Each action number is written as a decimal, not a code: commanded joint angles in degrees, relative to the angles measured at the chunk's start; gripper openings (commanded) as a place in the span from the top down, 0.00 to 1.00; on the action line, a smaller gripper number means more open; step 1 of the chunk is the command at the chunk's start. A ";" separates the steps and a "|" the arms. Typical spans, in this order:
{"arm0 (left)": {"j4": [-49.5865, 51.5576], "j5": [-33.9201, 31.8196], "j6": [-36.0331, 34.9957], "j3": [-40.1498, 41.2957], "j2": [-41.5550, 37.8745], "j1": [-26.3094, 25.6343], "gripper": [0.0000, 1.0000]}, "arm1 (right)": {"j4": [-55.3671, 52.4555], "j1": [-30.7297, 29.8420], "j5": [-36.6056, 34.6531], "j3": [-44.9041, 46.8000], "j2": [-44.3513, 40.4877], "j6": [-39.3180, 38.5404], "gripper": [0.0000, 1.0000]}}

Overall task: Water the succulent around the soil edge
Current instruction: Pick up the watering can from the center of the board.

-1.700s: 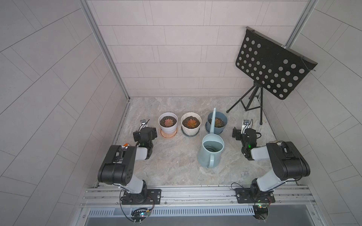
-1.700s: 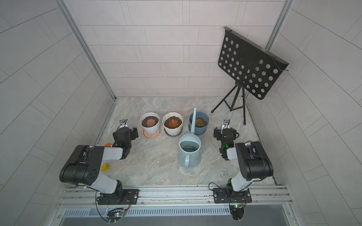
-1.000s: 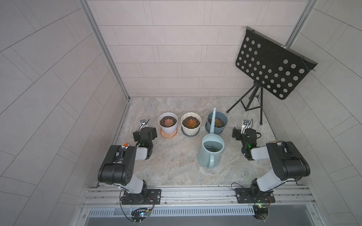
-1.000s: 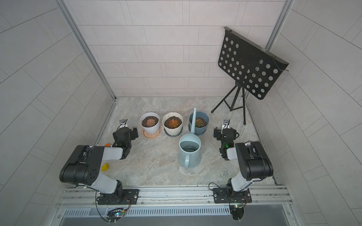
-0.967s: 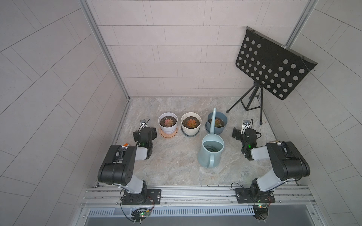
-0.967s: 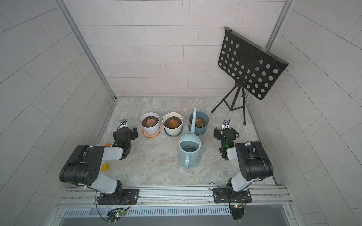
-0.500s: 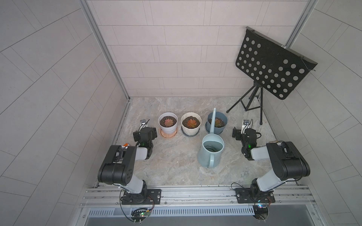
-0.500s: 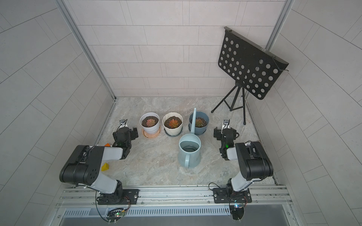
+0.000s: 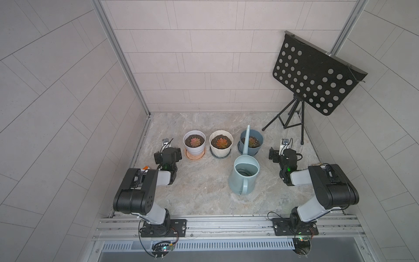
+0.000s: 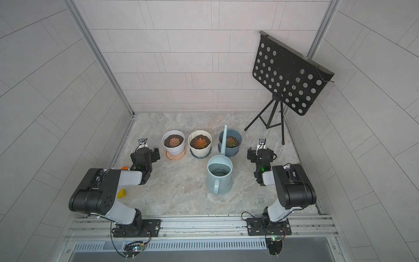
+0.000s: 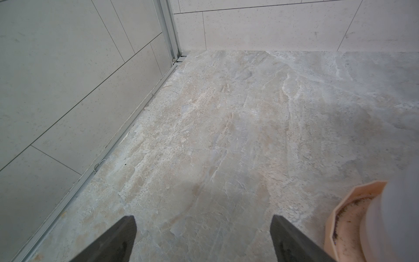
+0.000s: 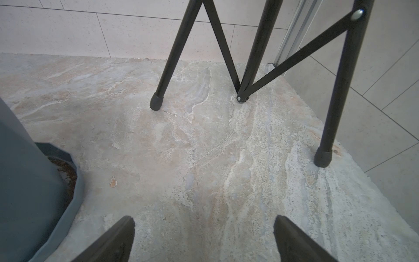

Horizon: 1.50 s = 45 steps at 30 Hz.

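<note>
On the marbled stone bench, the left end effector is low at 9 o'clock, its black jaws wide apart and empty. At its 3 o'clock stands a row of three plants: a pink succulent in a round white pot on a peach saucer, an orange succulent in a ribbed cream pot, and a reddish-green succulent in a blue pot. The pale blue plastic watering can stands at 6 o'clock of the blue pot, with water inside, its spout toward 12 o'clock and its handle toward 6 o'clock. The right end effector is at 3 o'clock of the can, jaws wide apart, holding nothing. A black perforated music stand stands at 1 o'clock.
</note>
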<state>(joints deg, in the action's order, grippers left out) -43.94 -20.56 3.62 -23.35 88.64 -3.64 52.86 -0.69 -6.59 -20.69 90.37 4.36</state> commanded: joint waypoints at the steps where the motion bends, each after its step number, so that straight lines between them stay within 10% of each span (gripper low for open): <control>1: 0.36 0.17 0.48 -1.13 -1.26 0.10 0.00 | -3.83 -0.55 -2.81 -2.09 -3.37 -0.34 0.00; 14: 51.70 -11.38 -4.01 -32.98 -18.31 -13.48 0.07 | -61.79 -14.96 -19.60 -35.40 -30.56 1.72 0.00; 26: 80.05 -4.62 11.74 -33.60 -43.78 -15.79 0.00 | -102.83 -55.34 -32.61 -42.93 -50.91 29.99 0.00; 38: 91.38 -3.59 17.11 -33.10 -48.48 -15.83 0.00 | -117.57 -99.57 -51.66 -49.17 -35.12 59.63 0.00; 45: 92.79 -4.84 18.57 -32.75 -48.31 -15.80 0.00 | -131.19 -110.78 -59.91 -52.95 -21.28 90.96 0.00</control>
<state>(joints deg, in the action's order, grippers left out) 46.61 -24.32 20.67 -56.88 40.64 -19.51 -65.49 -108.51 -58.30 -70.72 64.58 73.67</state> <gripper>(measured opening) 0.998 0.997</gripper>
